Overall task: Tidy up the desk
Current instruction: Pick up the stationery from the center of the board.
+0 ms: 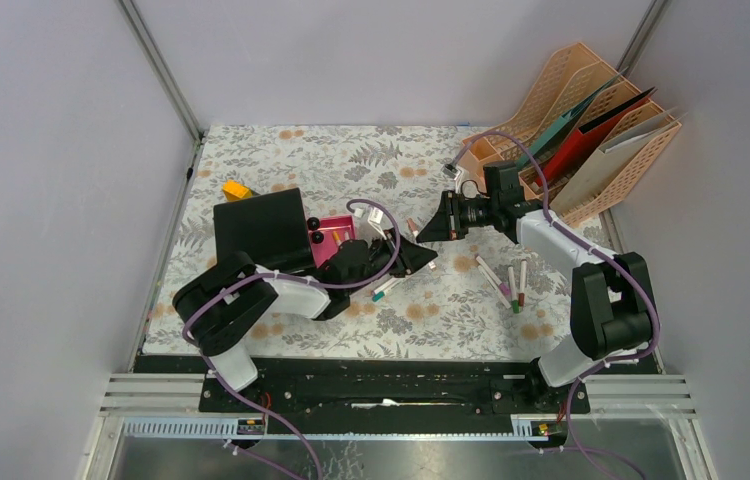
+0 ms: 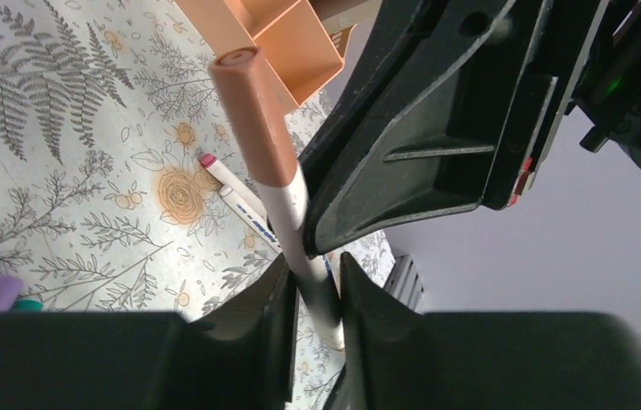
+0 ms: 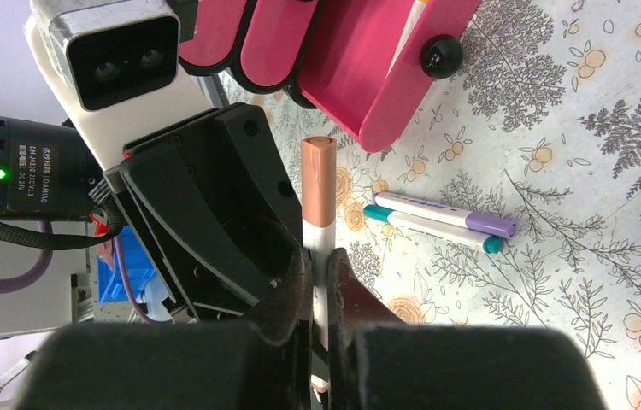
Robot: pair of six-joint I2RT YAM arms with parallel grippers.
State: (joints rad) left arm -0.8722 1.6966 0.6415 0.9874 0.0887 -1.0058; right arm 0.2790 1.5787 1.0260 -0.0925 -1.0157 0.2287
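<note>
While the right claw (image 3: 320,282) pinches the brown-capped marker (image 3: 318,184) above the tabletop (image 1: 351,160), the left claw (image 2: 314,295) seemingly pinches it too; confirm that hold before the right lets go.

The black motor housing (image 3: 22,166) bears a white label reading "DAMIAO" (and "DC 24V" beneath).

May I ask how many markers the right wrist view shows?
4: an orange-capped marker between the right jaws; a purple-capped marker beside a teal-capped marker on the desk; one more in the pink drawer. Others may be hidden.
</note>
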